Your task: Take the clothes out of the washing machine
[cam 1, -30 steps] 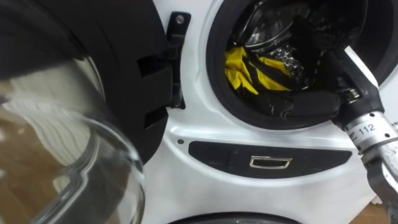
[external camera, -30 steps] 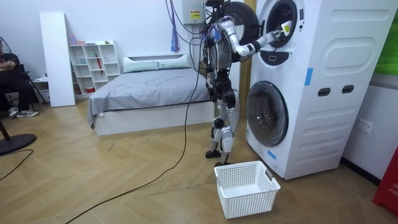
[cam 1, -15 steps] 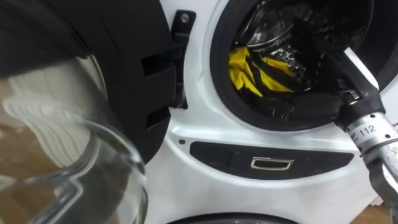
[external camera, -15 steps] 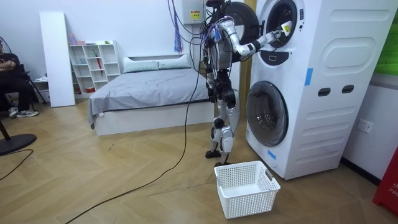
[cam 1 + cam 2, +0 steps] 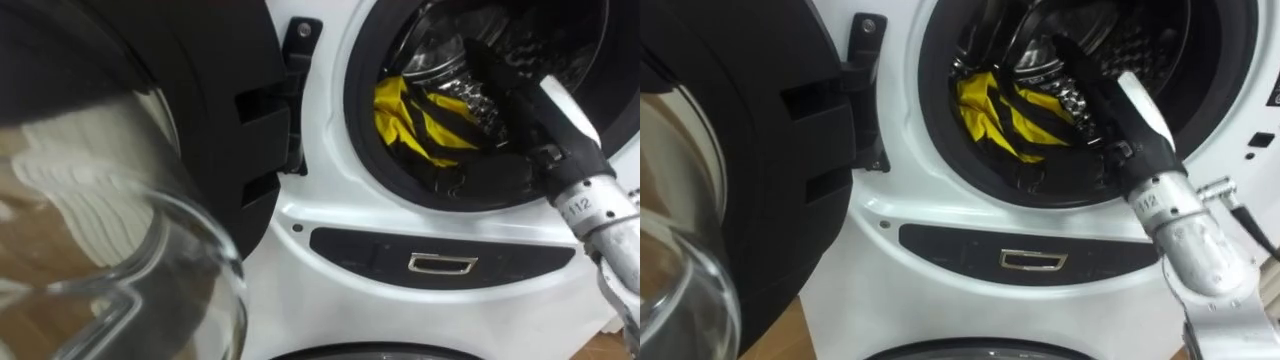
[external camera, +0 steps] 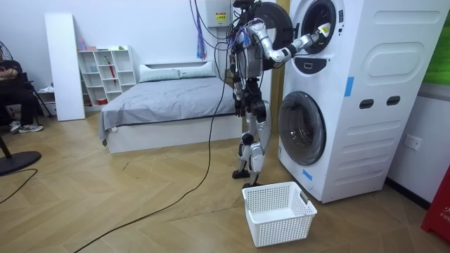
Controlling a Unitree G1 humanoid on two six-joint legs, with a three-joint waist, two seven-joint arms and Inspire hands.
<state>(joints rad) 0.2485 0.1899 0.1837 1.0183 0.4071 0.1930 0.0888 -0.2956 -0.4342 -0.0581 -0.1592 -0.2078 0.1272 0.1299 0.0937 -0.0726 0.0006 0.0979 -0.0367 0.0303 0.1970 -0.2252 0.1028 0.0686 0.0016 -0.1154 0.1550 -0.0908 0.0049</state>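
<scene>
Herringbone wood floor (image 6: 126,204) runs through this bedroom. A bed (image 6: 169,98) stands behind your robot, and a person (image 6: 14,91) sits at the room view's left edge. Your robot stands upright, close against a stacked pair of white machines. The upper washing machine (image 5: 320,160) is right in front of the head camera, its round glass door (image 5: 130,220) swung wide open on the left. Your right hand (image 5: 505,90) is well inside the drum (image 5: 440,45), with the arm coming in from the lower right. A yellow and black garment (image 5: 410,120) lies at the drum's lower left, just beside the hand. You cannot tell whether the two touch, or whether the fingers are curled on the cloth, because they blend into the dark interior. Down on the floor, near the lower machine (image 6: 302,126), sits a white laundry basket (image 6: 278,211).
</scene>
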